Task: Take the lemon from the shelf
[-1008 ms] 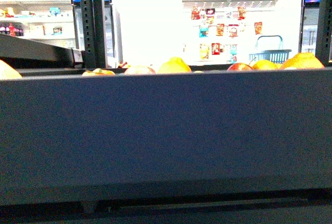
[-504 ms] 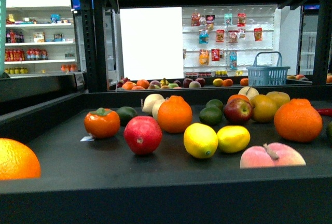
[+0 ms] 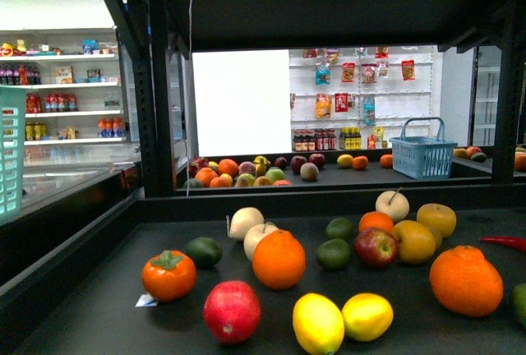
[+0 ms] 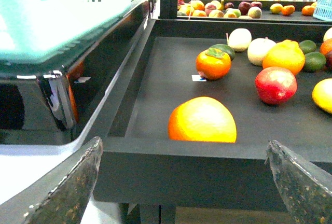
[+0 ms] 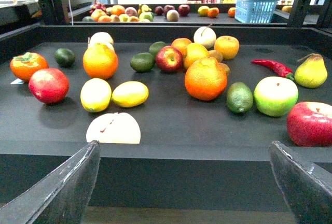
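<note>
Ahead of right gripper [image 5: 184, 146]: small bright-yellow oval lemon [image 5: 129, 94], lying on its side beyond the tray rim, off toward the left arm's side.
Beside lemon: rounder yellow fruit [image 5: 95, 94] (contact unclear).
Shelf: black metal-framed shelf with matte raised-rim tray [image 5: 223, 182].
Right gripper: fingers spread wide and empty.
Left gripper [image 4: 182, 146]: released too. Large round orange fruit [image 4: 202, 120] sits straight ahead.

My front view's bottom edge clips 1 lemon [image 3: 318, 324], and its right edge cuts off a green fruit [image 3: 519, 304]. In the left wrist view the teal basket [image 4: 62, 11] is a washed-out blur.
</note>
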You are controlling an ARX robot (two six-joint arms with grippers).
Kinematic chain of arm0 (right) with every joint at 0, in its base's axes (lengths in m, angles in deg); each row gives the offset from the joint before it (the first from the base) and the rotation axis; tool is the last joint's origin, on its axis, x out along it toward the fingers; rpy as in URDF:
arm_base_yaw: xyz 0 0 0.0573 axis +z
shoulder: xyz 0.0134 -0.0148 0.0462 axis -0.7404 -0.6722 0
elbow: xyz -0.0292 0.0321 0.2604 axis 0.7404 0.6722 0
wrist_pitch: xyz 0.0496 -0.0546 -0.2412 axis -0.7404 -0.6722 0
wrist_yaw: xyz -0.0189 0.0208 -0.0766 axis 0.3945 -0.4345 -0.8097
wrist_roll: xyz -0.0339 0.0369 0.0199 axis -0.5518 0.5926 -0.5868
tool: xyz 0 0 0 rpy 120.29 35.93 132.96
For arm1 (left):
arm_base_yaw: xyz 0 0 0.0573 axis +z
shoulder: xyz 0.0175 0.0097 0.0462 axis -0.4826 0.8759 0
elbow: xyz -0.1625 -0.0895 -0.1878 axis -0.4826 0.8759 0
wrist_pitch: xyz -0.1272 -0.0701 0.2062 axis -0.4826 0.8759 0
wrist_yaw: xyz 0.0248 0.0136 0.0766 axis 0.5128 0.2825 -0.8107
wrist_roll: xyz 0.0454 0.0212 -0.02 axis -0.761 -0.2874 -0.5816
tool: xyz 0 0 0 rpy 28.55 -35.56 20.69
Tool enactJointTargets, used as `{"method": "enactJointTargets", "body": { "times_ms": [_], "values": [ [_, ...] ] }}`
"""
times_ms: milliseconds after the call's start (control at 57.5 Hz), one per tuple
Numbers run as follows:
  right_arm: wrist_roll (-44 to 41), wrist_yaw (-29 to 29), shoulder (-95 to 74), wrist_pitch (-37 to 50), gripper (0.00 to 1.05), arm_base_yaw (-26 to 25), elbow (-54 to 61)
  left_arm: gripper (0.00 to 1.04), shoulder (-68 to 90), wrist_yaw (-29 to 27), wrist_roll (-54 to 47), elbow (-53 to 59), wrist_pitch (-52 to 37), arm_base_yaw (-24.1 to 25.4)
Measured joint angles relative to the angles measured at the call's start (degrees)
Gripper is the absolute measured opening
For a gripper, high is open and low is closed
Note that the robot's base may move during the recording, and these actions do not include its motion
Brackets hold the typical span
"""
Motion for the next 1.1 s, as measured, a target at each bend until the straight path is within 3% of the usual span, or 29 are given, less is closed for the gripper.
{"method": "enactJointTargets", "body": {
  "times_ms": [1008, 1043, 1095],
  "values": [
    [0.15, 0.02, 0.0, 0.0, 0.97, 0.0, 0.0, 0.97, 0.0, 0.02, -0.02, 0.0, 0.0, 0.0],
    [0.15, 0.0, 0.0, 0.0, 0.97, 0.0, 0.0, 0.97, 0.26, 1.4, 1.84, -0.09, 0.57, 0.31],
    [0.15, 0.02, 0.0, 0.0, 0.97, 0.0, 0.0, 0.97, 3.98, 6.47, 12.37, -0.48, 2.38, 0.81]
  ]
}}
